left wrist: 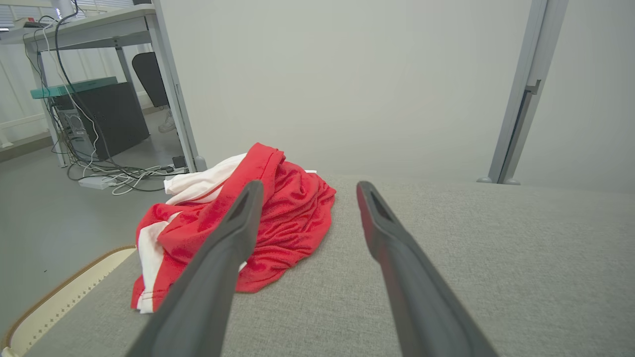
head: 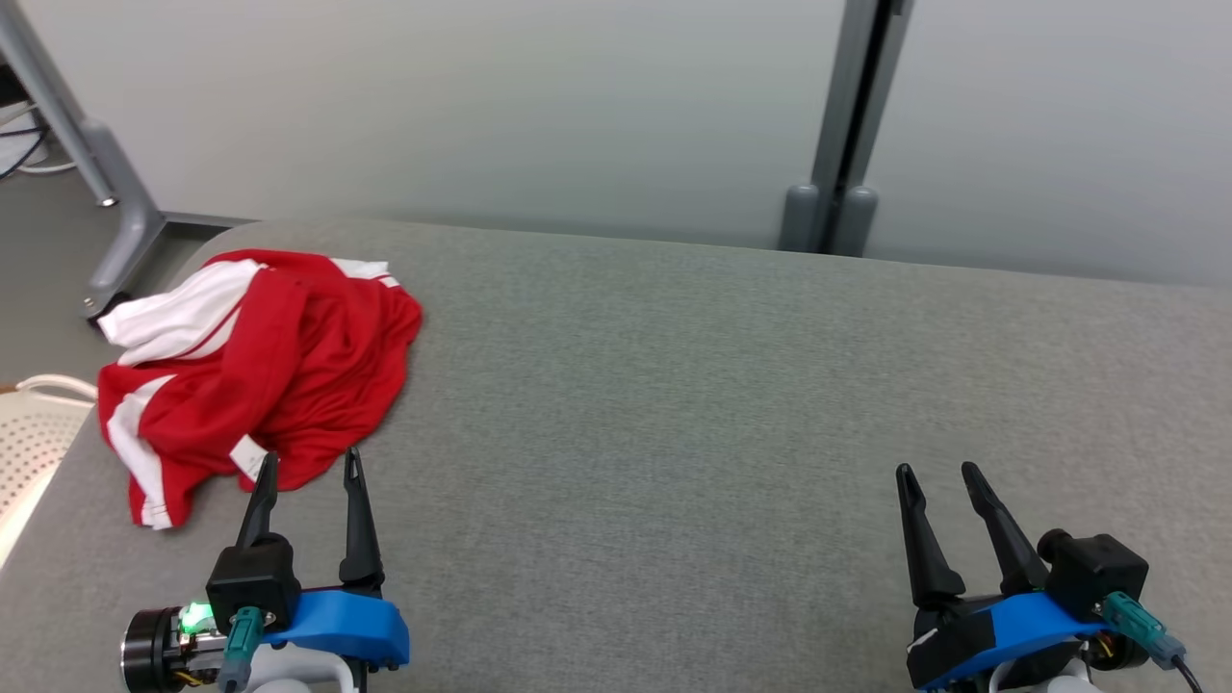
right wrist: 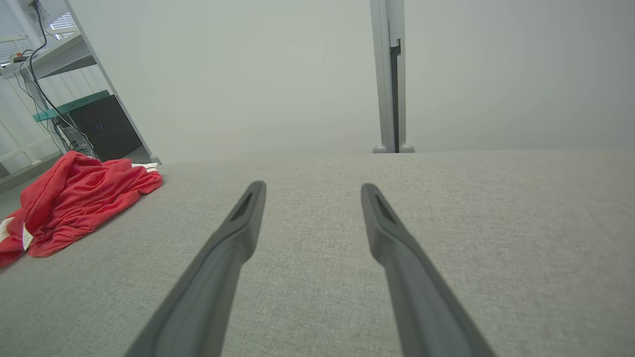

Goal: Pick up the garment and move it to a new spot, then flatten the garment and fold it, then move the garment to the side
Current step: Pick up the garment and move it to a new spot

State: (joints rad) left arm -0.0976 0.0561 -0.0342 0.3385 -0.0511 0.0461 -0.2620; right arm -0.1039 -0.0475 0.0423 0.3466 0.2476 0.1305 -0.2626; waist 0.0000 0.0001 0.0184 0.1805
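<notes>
A red garment [head: 260,371] with white panels lies crumpled at the far left of the grey fabric surface [head: 722,404]. My left gripper [head: 308,467] is open just in front of its near edge, the left fingertip over the cloth's hem. In the left wrist view the garment [left wrist: 278,213] sits ahead and left of the open gripper [left wrist: 307,191]. My right gripper [head: 938,474] stands open at the lower right with nothing between its fingers. In the right wrist view the gripper [right wrist: 312,191] points over bare fabric, and the garment [right wrist: 79,198] lies far off to the left.
A white perforated basket [head: 34,433] stands off the surface's left edge. Behind the surface are a pale wall and a grey post [head: 847,125]. A desk leg [head: 106,192], cables and a computer case [left wrist: 106,116] are at the far left on the floor.
</notes>
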